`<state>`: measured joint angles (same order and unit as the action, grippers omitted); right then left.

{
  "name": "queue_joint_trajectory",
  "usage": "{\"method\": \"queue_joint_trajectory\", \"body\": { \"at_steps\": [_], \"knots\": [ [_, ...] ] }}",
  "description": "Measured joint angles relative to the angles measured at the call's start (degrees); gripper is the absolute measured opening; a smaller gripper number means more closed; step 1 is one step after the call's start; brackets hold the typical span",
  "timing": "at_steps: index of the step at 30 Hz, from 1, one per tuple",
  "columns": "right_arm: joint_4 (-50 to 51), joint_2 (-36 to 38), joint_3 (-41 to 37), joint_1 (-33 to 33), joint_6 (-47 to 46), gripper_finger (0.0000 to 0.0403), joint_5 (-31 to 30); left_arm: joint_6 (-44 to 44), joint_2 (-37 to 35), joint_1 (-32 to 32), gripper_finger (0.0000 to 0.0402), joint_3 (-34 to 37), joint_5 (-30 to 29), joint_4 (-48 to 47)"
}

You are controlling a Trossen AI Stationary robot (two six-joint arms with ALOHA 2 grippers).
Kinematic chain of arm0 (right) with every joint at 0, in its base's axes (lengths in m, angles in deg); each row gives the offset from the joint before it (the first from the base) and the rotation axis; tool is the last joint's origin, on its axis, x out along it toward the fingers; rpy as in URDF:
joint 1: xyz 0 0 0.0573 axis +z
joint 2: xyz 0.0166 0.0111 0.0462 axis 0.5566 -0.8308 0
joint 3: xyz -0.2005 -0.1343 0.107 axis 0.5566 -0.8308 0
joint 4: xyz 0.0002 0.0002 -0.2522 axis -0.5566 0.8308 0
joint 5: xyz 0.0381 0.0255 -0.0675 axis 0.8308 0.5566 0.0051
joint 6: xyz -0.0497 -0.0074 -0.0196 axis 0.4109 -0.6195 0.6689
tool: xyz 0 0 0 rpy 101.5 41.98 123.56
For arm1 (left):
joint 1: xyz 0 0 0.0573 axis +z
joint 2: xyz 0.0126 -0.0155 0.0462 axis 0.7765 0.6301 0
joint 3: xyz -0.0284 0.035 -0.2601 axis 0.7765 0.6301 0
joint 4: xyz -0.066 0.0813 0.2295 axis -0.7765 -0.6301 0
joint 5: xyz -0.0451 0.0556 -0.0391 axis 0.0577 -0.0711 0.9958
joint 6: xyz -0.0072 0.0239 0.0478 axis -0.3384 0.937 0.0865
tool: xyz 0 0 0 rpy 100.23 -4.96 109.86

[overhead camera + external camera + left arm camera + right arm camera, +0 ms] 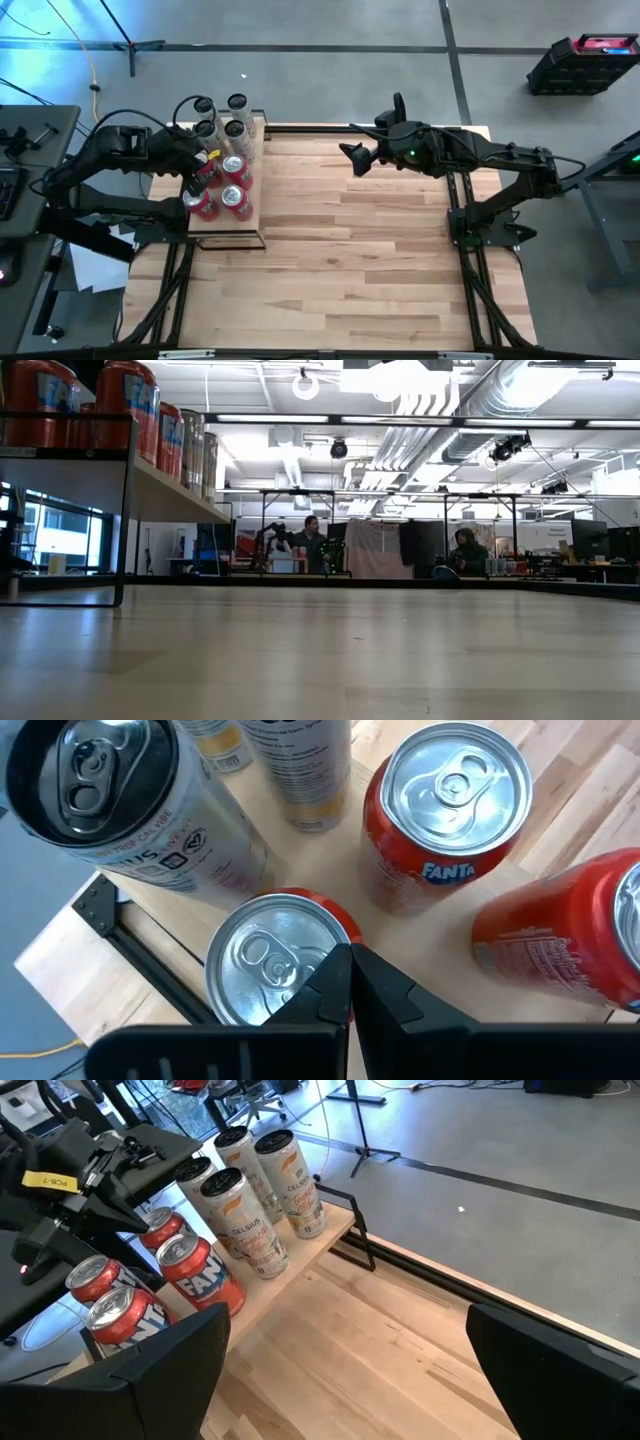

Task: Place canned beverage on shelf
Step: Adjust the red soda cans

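Can (pixel 268 958) sits apparently just under closed left fingers (pixel 330 985).

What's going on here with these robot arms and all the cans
The shelf at the table's left already holds four red Fanta cans and four pale Celsius cans. The left gripper hovers shut just above the red cans, holding nothing. The right gripper waits open over the table, empty. No can is left on the tabletop.

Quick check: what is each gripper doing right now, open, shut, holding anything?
Left gripper: shut, empty, above the red cans on the shelf.
Right gripper: open, empty.
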<state>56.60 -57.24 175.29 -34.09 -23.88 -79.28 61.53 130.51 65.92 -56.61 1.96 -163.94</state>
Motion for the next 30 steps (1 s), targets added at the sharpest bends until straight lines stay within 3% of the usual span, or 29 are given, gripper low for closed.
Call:
{"method": "queue_joint_trajectory", "body": {
  "at_steps": [30],
  "knots": [
    [-0.02, 0.00, 0.00, 0.00, -0.39, 0.0392, 0.00, -4.07, 0.02, -0.02, 0.0000, 0.04, 1.84, 1.73]
  ]
}}
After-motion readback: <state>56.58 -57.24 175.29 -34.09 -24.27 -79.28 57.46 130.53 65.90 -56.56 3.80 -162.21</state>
